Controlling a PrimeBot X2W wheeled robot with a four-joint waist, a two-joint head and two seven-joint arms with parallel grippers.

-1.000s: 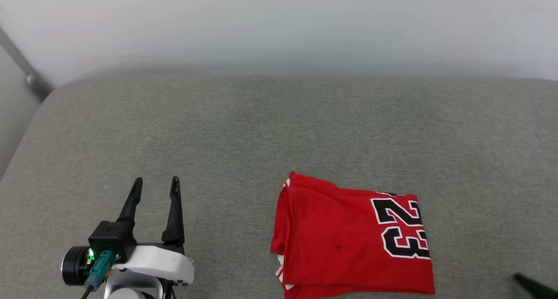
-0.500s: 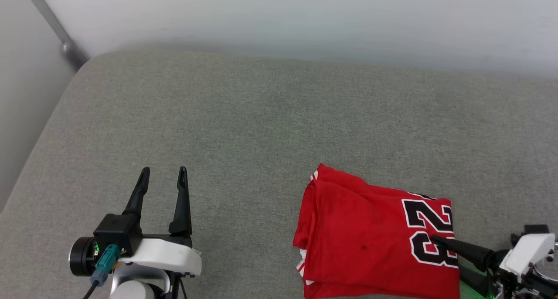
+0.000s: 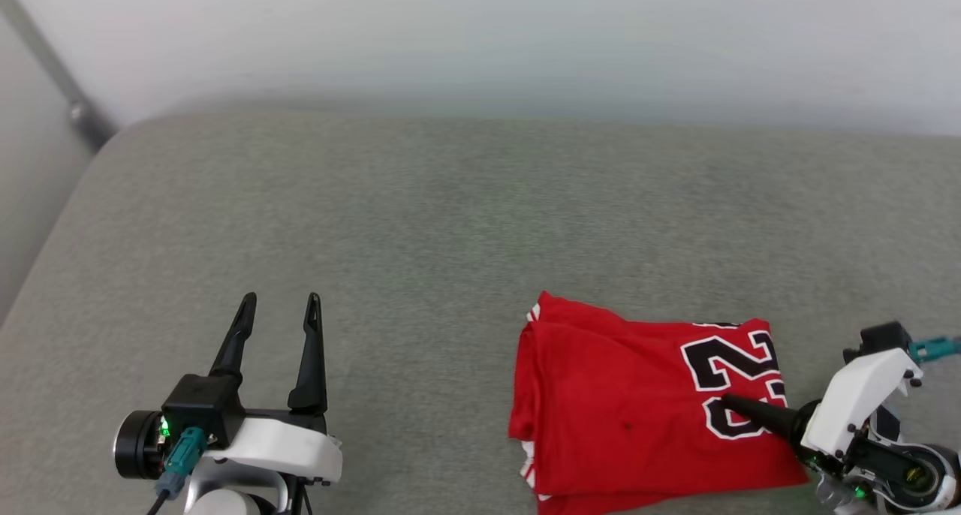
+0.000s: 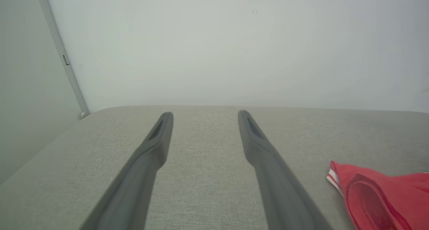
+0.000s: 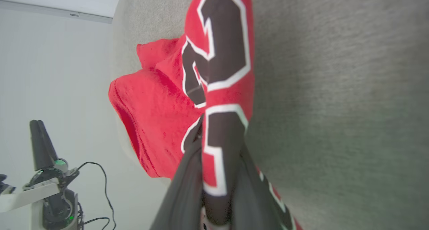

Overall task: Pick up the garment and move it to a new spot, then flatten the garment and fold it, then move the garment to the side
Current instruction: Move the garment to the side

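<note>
Garment (image 3: pixel 616 395): bright red; numerals black with white outline; striped trim (image 4: pixel 332 178) red and white. Cushion surface (image 3: pixel 420 222): grey-green, fine woven speckle. Wall (image 3: pixel 480 34): plain pale grey-white. Left gripper (image 3: pixel 280 299): black fingers, white shell, teal plug (image 3: pixel 179 455), small green light (image 3: pixel 159 429). Right gripper (image 3: pixel 727 402): dark fingers, white shell.

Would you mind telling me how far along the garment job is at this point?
Done: the garment lies folded on the grey cushion. In hand: the right gripper pinches its numbered edge; the left gripper hangs open, apart. Left: carrying it to the side.
</note>
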